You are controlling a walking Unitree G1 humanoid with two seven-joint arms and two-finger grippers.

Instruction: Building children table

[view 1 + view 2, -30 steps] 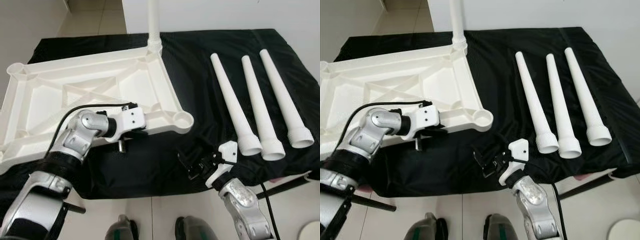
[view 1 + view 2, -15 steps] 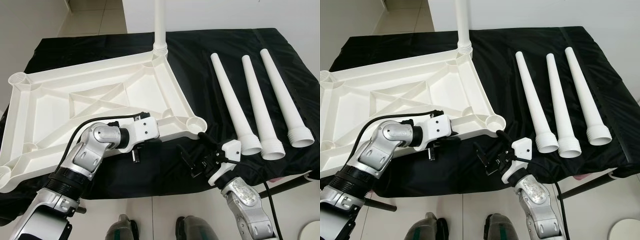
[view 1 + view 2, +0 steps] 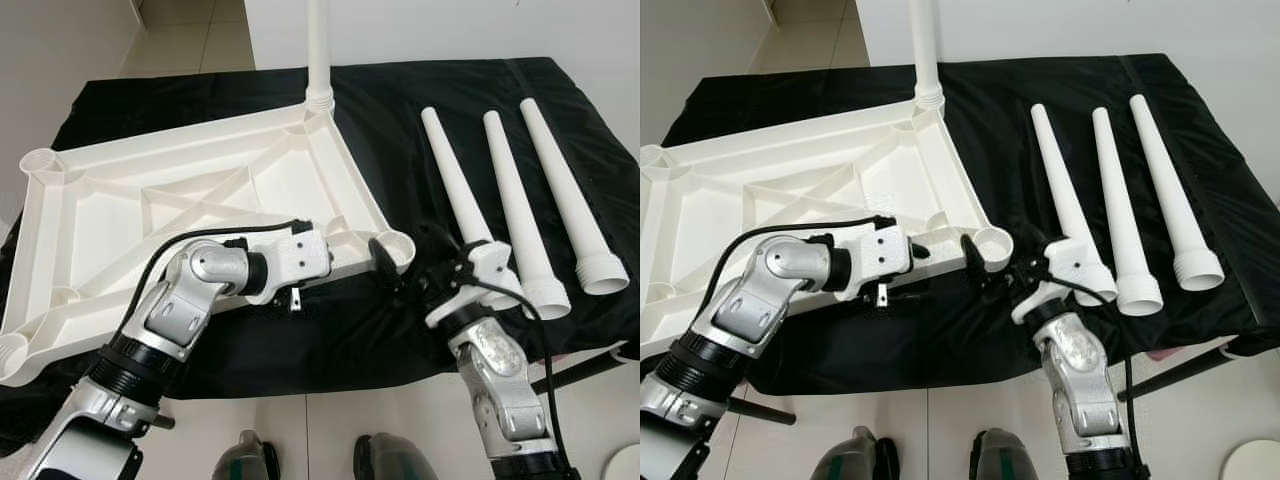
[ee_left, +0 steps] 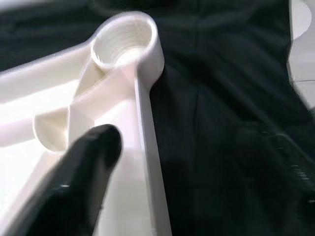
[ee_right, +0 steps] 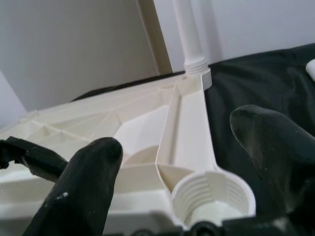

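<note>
Left tool (image 3: 300, 262) open astride tabletop (image 3: 190, 195) rim near bench front edge, right tool (image 5: 197, 177) open astride corner socket (image 5: 211, 194); top could slide w/ loose grip.

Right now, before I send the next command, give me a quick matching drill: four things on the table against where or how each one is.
Things:
1. left gripper
2. right gripper
3. loose legs
4. screwed-in leg

States:
A. lying side by side on the black cloth
B. upright at the tabletop's far corner
C. fingers open around the empty near corner socket
D. on the tabletop's near rim

Pairs: 1-D, 2-C, 3-A, 4-B
</note>
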